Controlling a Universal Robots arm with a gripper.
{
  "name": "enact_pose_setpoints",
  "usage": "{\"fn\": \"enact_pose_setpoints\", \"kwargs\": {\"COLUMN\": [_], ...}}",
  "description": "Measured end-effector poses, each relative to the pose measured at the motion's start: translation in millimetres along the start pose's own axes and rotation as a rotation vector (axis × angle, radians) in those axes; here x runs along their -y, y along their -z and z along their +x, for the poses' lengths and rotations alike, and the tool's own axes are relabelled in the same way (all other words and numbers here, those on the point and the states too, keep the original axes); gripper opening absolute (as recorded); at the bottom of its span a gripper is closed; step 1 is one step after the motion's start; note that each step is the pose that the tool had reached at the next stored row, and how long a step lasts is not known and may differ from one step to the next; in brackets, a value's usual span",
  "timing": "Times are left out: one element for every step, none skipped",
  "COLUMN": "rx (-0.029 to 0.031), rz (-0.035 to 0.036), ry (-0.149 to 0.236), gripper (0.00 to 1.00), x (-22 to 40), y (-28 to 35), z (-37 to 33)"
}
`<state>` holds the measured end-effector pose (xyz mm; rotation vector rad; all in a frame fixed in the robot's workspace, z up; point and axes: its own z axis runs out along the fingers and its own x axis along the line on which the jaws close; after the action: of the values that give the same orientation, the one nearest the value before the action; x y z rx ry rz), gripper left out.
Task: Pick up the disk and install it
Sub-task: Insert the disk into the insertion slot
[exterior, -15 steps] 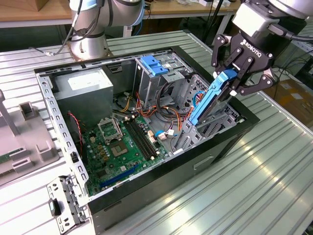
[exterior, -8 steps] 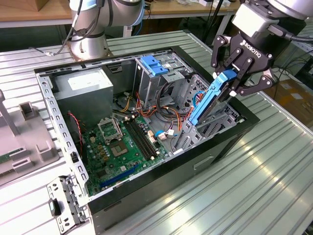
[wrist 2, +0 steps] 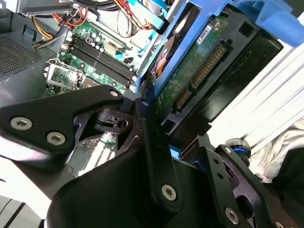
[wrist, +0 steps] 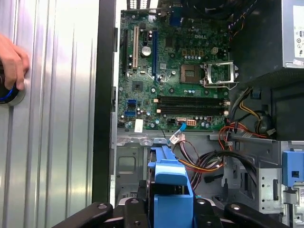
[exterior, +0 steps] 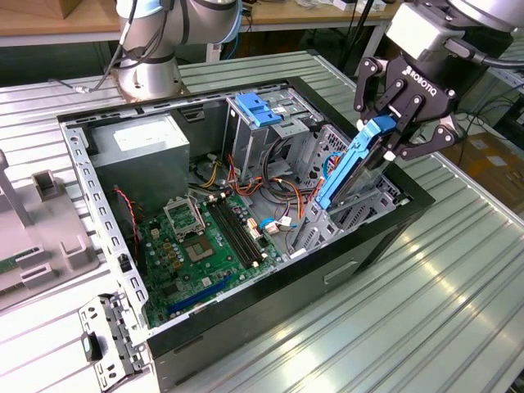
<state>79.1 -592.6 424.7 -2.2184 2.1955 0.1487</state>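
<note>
Fingers of the gripper are closed in a pinch on the upper end of the disk, pressing its blue rails from both sides. Below, an open computer case lies on a ribbed metal table; in the first wrist view a person's hand rests on that table. Wooden benches stand behind. The disk hangs steeply tilted, its long axis slanting down. Its lower end is inside the case at the exterior view's right, near the motherboard.
</note>
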Motion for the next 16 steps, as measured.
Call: {"fn": "enact_pose_setpoints", "kwargs": {"rx": [0.0002, 0.0004, 0.0005, 0.0003, 0.0004, 0.0004, 0.0003, 0.0004, 0.0004, 0.0003, 0.0005, 0.0004, 0.0004, 0.0004, 0.0005, 0.0005], "rz": [0.0002, 0.0003, 0.0004, 0.0004, 0.0005, 0.0005, 0.0005, 0.0005, 0.0006, 0.0005, 0.0006, 0.0005, 0.0006, 0.0005, 0.0005, 0.0005], "ry": [-0.002, -0.004, -0.004, -0.005, -0.006, -0.006, -0.006, -0.007, -0.007, -0.007, -0.007, -0.007, -0.007, -0.007, -0.007, -0.007], "gripper": [0.37, 0.37, 0.37, 0.37, 0.37, 0.37, 0.37, 0.37, 0.37, 0.37, 0.37, 0.37, 0.37, 0.37, 0.37, 0.37], "x": [0.0, -0.2, -0.5, -0.6, -0.7, -0.8, -0.9, -0.9, -0.9, -0.8, -0.8, -0.8, -0.8, -0.8, -0.7, -0.7], "y": [-0.2, -0.5, -0.9, -1.3, -2.2, -3.1, -4.3, -4.9, -5.8, -6.8, -7.3, -7.6, -8.0, -8.3, -8.7, -9.1], "z": [0.0, 0.0, 0.1, 0.1, 0.2, 0.2, 0.3, 0.4, 0.5, 0.5, 0.6, 0.6, 0.6, 0.7, 0.7, 0.7]}}
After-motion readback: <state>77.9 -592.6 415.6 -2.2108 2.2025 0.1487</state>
